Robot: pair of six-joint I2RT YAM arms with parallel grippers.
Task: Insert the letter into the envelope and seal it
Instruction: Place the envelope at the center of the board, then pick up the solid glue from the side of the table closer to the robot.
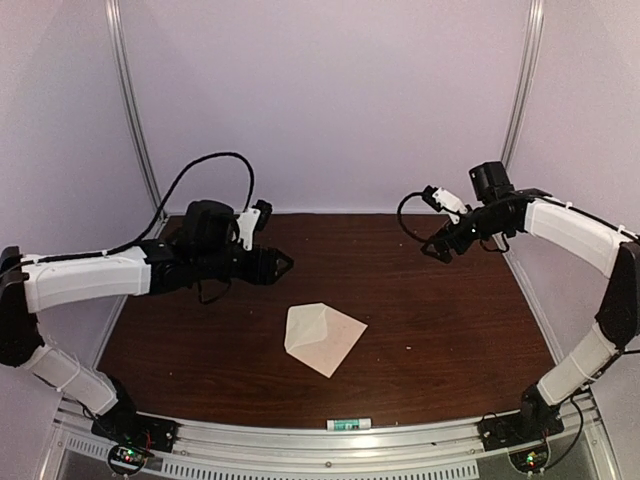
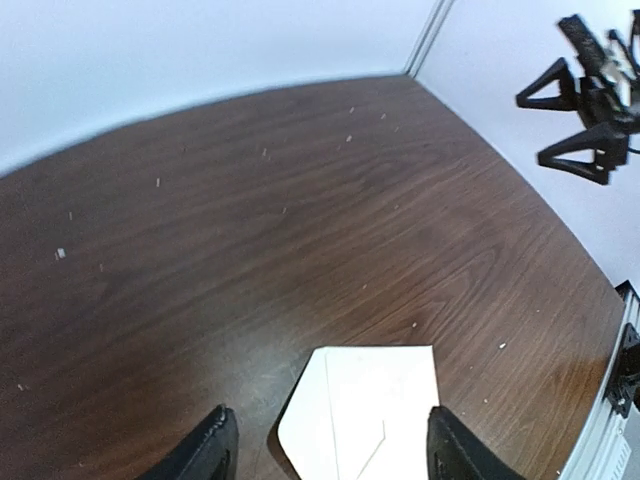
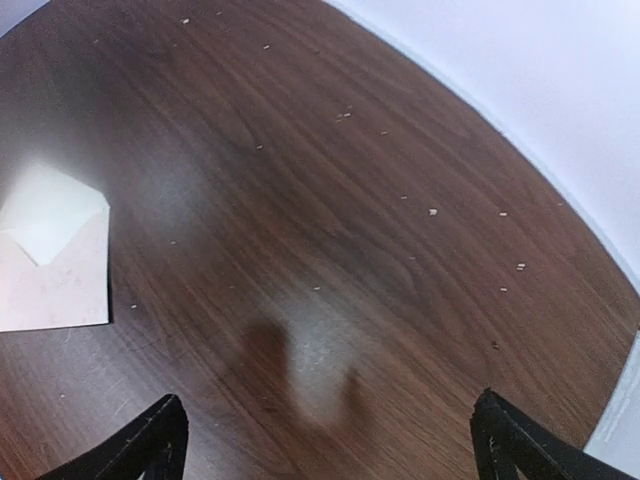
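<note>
The envelope (image 1: 325, 337) is cream paper with a pointed triangular flap and lies flat on the dark wood table (image 1: 440, 320) near its middle. It also shows in the left wrist view (image 2: 370, 410) and at the left edge of the right wrist view (image 3: 55, 260). The flap looks opened out from the body. No separate letter sheet shows; it is hidden or out of view. My left gripper (image 1: 283, 263) hovers open and empty above the table, behind and left of the envelope (image 2: 327, 440). My right gripper (image 1: 437, 250) hovers open and empty at the far right (image 3: 328, 430).
White walls with metal posts (image 1: 135, 120) close in the back and sides of the table. A metal rail (image 1: 300, 440) runs along the near edge, with a small white-and-green item (image 1: 348, 424) on it. Small pale specks dot the wood.
</note>
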